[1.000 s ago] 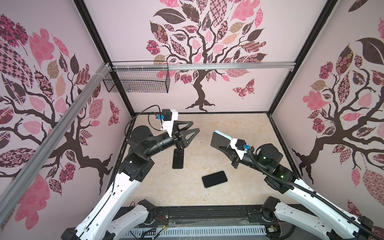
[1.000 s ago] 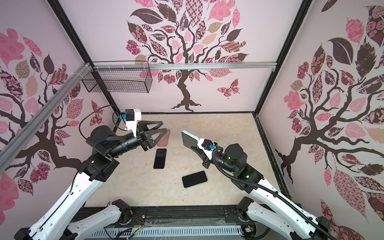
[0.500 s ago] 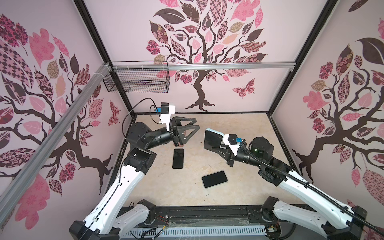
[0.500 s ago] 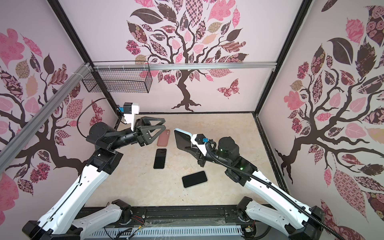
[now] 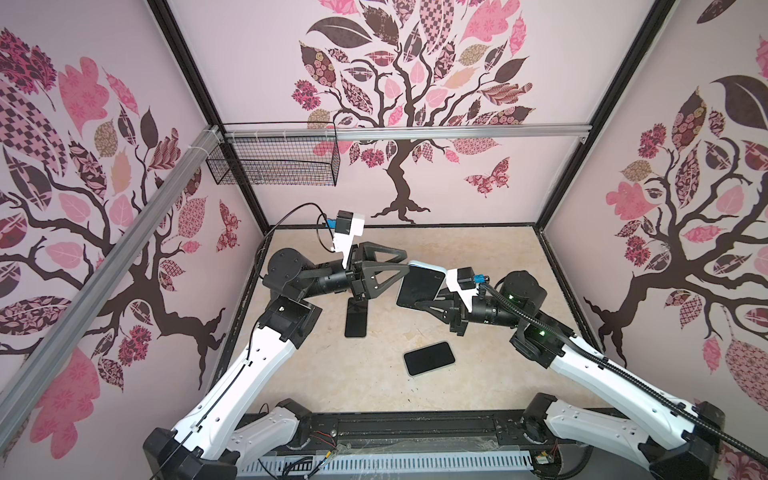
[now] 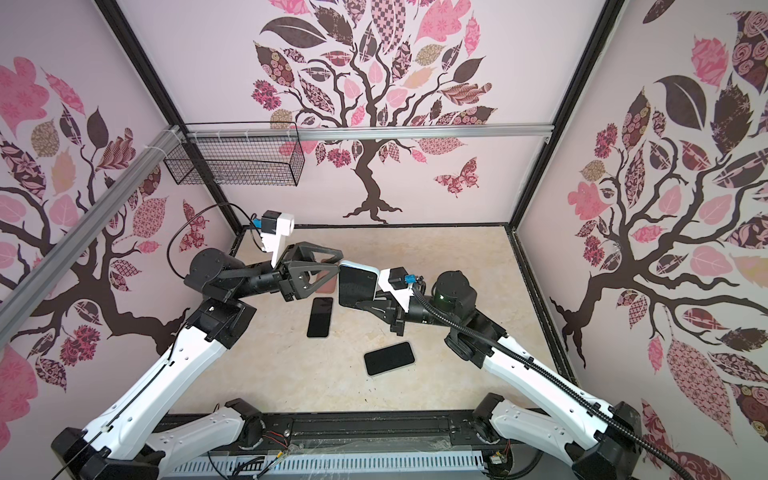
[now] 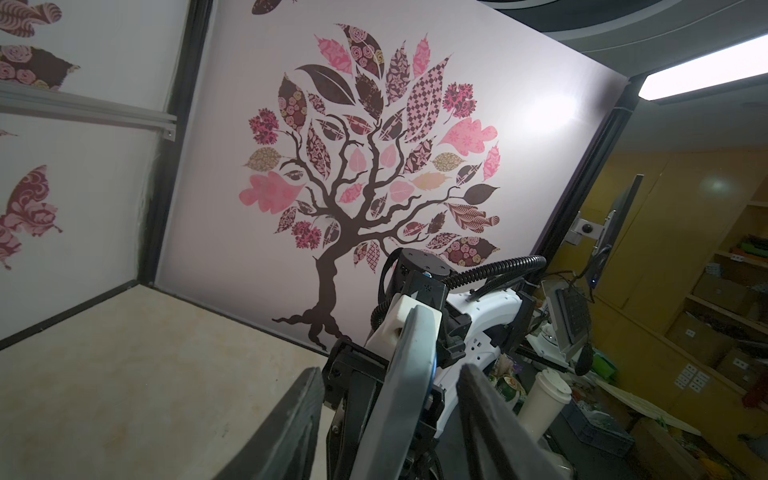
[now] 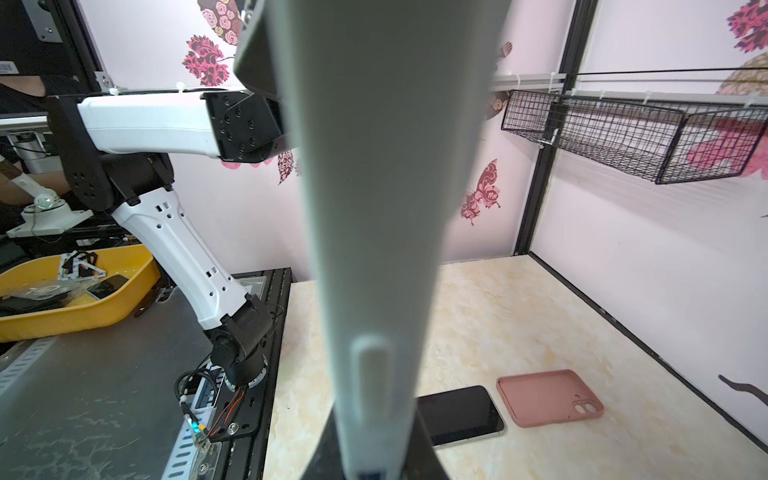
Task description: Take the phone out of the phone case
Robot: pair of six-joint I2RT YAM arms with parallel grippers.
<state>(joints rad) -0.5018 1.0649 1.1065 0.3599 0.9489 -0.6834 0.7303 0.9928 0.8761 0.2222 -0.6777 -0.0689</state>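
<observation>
Above the tabletop (image 5: 478, 249), the right gripper (image 5: 424, 302) clamps a phone (image 5: 417, 289) seated in its pale case (image 5: 430, 267), jaws mostly hidden behind it. Left gripper (image 5: 406, 261) stands open astride the case's edge; contact unclear.

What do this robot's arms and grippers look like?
Both arms are white shells with black joints. The left arm has a thin black cable looping to its white camera mount; the right arm carries black corrugated conduit and green lights. The left gripper and right gripper have black triangular open-frame fingers.
</observation>
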